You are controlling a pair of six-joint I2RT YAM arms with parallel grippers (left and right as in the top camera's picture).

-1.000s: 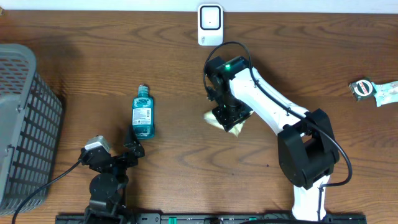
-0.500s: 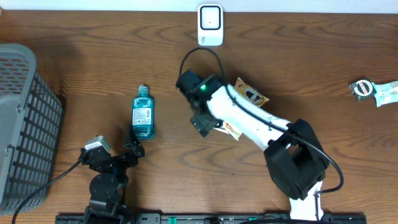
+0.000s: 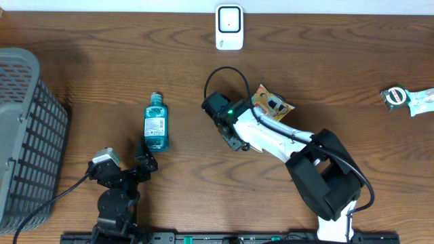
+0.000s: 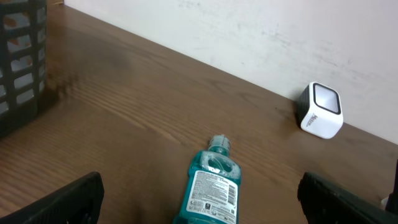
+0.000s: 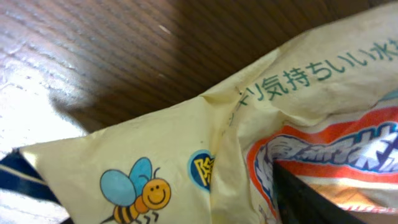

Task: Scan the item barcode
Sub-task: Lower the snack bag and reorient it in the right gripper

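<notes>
- One snack packet (image 3: 272, 105), yellow with a cartoon bee and Japanese print, is the item in play. It lies on the tabletop (image 3: 102, 68), poking out from behind the right arm's forearm, a good way short of the scanner (image 3: 229, 27).
- No barcode shows on the packet in any view. The right wrist view shows its crinkled front face and much bare tabletop.
- Right claw (image 3: 234, 139) sits low over the wood just beside the packet. One dark finger (image 5: 323, 199) crosses the packet's lower corner. Cannot tell whether the claw is pinching the packet or merely spread around it.
- Scanner stands white and upright at the far edge of the tabletop, its window facing the arms. Nothing is held in front of it.
- Progress, as judged: early. The scan looks not yet done. Left to do: a sure grip, a lift, finding the code side, and presenting it to the window.
- Left claw (image 3: 146, 156) is spread wide and empty, parked just behind a teal mouthwash bottle (image 3: 155, 125) lying flat with its label up.
- Outward: a grey basket (image 3: 27, 135) at the left edge, and a second wrapped item (image 3: 407, 98) far right, well apart from everything.
</notes>
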